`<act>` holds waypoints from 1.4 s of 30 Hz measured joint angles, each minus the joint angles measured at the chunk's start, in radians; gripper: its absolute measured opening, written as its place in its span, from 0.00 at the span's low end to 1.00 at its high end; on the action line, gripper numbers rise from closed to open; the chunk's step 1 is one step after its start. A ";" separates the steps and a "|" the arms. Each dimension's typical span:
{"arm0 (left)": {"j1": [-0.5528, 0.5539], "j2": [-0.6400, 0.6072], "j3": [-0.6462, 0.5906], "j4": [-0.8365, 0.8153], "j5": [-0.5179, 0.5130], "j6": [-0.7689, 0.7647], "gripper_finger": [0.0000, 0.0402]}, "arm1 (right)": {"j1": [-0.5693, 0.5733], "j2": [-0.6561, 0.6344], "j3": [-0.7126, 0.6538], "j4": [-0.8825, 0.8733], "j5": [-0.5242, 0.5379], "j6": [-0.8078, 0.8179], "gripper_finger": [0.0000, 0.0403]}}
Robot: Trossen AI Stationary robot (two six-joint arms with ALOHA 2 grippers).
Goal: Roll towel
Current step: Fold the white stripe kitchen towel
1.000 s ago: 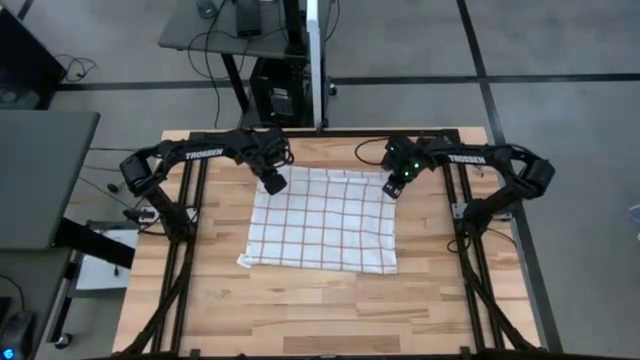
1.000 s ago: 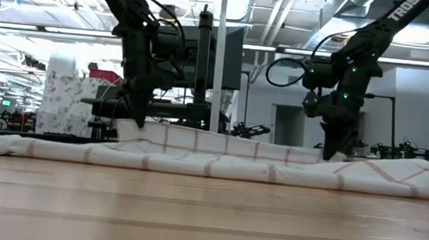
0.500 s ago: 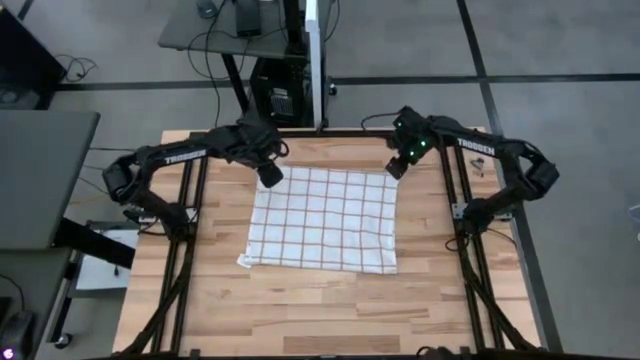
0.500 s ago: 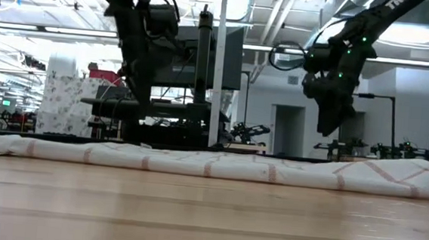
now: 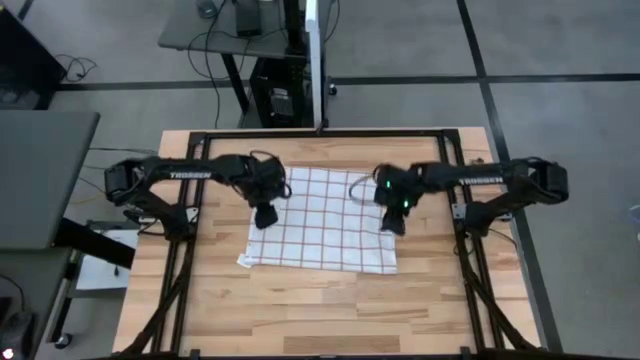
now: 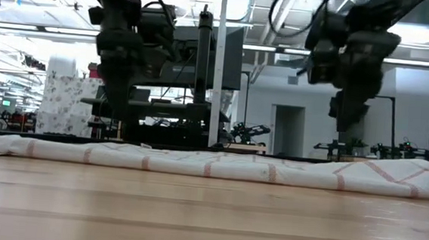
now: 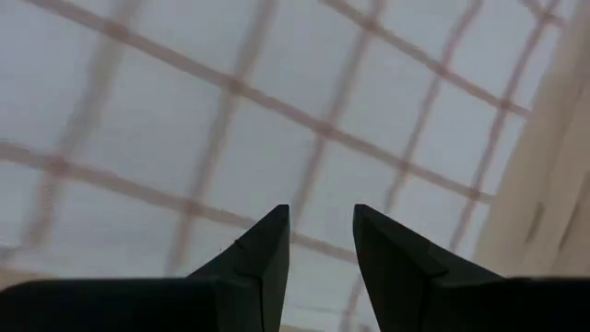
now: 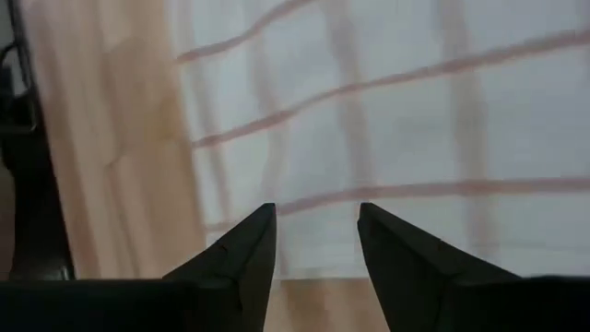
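The towel [image 5: 322,220], white with a grid of reddish-brown lines, lies spread flat on the wooden table [image 5: 300,310]. In the low view the towel [image 6: 211,164] is a low, flat band. My left gripper [image 5: 265,216] hangs above its left edge and points down. Its wrist view shows the fingers [image 7: 321,242] open over the cloth, with nothing between them. My right gripper [image 5: 396,222] hangs above the towel's right edge. It is open too [image 8: 316,242], over the cloth beside bare wood. In the low view both grippers stand clear above the towel.
Black frame rails run along the table's left side [image 5: 185,260] and right side [image 5: 470,270] and across its far edge. Bare wood lies between the towel and the near edge. A desk with equipment [image 5: 270,40] stands beyond the far edge.
Both grippers held the towel's far corners, where the cloth stood raised. They have come off it and moved toward the near edge along the towel's left and right sides. The far edge now lies flat.
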 joint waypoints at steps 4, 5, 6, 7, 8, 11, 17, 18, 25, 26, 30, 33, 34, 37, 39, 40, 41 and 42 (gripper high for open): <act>-0.045 0.000 -0.069 0.031 -0.025 -0.016 0.26 | 0.160 0.031 -0.025 0.049 0.169 0.030 0.35; -0.051 0.000 -0.087 0.027 -0.026 -0.033 0.26 | 0.189 0.044 -0.032 0.052 0.178 0.037 0.35; -0.057 0.000 -0.104 0.020 -0.026 -0.053 0.26 | 0.217 0.055 -0.038 0.055 0.183 0.056 0.34; -0.063 -0.003 -0.118 0.012 -0.026 -0.069 0.26 | 0.244 0.065 -0.045 0.070 0.186 0.082 0.34; -0.071 -0.010 -0.129 0.004 -0.027 -0.075 0.26 | 0.268 0.072 -0.049 0.086 0.187 0.110 0.34; -0.099 -0.033 -0.145 0.034 -0.026 -0.077 0.26 | 0.332 0.088 -0.058 0.123 0.236 0.174 0.34; -0.137 -0.040 -0.213 0.042 -0.026 -0.086 0.26 | 0.402 0.122 -0.060 0.061 0.391 0.240 0.34; -0.141 -0.039 -0.234 0.047 -0.026 -0.093 0.26 | 0.407 0.134 -0.059 0.046 0.392 0.240 0.34; -0.149 -0.048 -0.341 0.107 -0.017 -0.131 0.26 | 0.443 0.196 -0.053 -0.021 0.402 0.247 0.34; -0.149 -0.049 -0.344 0.107 -0.016 -0.131 0.26 | 0.451 0.193 -0.054 -0.028 0.399 0.264 0.34; -0.150 -0.064 -0.351 0.111 -0.020 -0.132 0.26 | 0.496 0.162 -0.050 -0.035 0.371 0.321 0.34; -0.149 -0.083 -0.348 0.130 -0.023 -0.164 0.26 | 0.543 0.136 -0.031 -0.028 0.352 0.322 0.34; -0.147 -0.090 -0.341 0.139 -0.024 -0.173 0.26 | 0.555 0.129 -0.024 -0.027 0.352 0.322 0.34; -0.146 -0.102 -0.309 0.126 -0.031 -0.181 0.26 | 0.561 0.112 -0.010 -0.052 0.351 0.322 0.34; -0.149 -0.117 -0.281 0.107 -0.030 -0.182 0.26 | 0.543 0.093 0.008 -0.077 0.353 0.322 0.34; -0.150 -0.127 -0.262 0.104 -0.030 -0.182 0.26 | 0.529 0.081 0.019 -0.080 0.354 0.321 0.34; -0.153 -0.137 -0.245 0.109 -0.028 -0.182 0.26 | 0.513 0.068 0.025 -0.086 0.361 0.318 0.34; -0.156 -0.146 -0.231 0.109 -0.028 -0.182 0.26 | 0.492 0.055 0.026 -0.098 0.367 0.315 0.34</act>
